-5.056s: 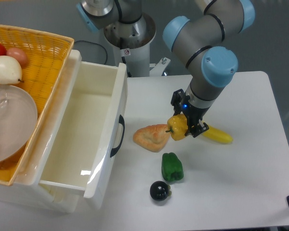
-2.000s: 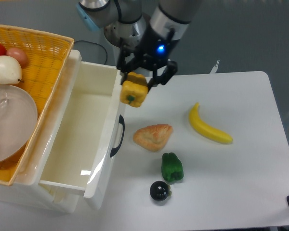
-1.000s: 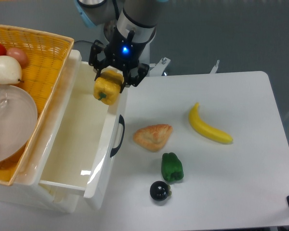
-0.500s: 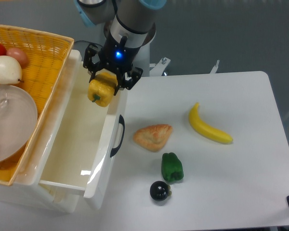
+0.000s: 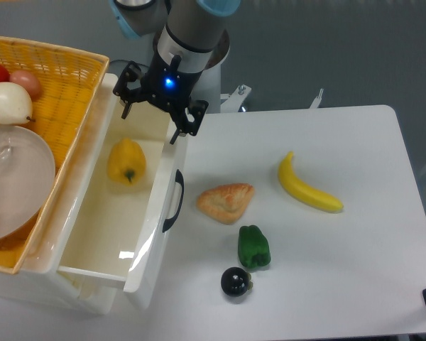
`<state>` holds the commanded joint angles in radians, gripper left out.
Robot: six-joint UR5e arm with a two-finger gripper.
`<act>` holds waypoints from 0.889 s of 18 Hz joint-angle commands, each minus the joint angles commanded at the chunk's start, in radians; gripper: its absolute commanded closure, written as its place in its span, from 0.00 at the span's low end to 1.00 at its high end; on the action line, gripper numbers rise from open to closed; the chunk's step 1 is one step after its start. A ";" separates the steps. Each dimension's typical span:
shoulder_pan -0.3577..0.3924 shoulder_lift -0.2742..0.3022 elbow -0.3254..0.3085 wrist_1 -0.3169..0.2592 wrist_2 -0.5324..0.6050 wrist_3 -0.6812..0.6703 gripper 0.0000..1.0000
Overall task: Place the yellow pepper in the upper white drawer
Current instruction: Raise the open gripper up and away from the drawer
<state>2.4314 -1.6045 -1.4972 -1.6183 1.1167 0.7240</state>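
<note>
The yellow pepper (image 5: 126, 162) is blurred and lies inside the upper white drawer (image 5: 150, 234), near its back end, stem toward the front. The drawer is pulled open, with a black curved handle (image 5: 176, 200) on its front. My gripper (image 5: 155, 112) is above the drawer's back right corner, just above the pepper. Its fingers are spread wide apart and hold nothing.
An orange woven basket (image 5: 57, 78) with fruit and a clear bowl (image 5: 14, 177) sits left of the drawer. On the table lie a bread piece (image 5: 226, 202), a banana (image 5: 309, 189), a green pepper (image 5: 253, 246) and a dark round fruit (image 5: 235, 282).
My gripper carried the yellow pepper from the table leftward over the drawer, then opened. The pepper has dropped out of the fingers into the drawer.
</note>
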 joint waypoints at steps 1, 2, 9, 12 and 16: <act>0.002 0.000 0.000 0.002 0.002 0.000 0.00; 0.005 0.000 0.002 0.006 0.002 0.002 0.00; 0.055 -0.063 0.005 0.153 0.012 0.127 0.00; 0.066 -0.100 0.005 0.155 0.118 0.291 0.00; 0.064 -0.138 0.017 0.167 0.206 0.477 0.00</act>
<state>2.4958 -1.7425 -1.4803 -1.4513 1.3222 1.2009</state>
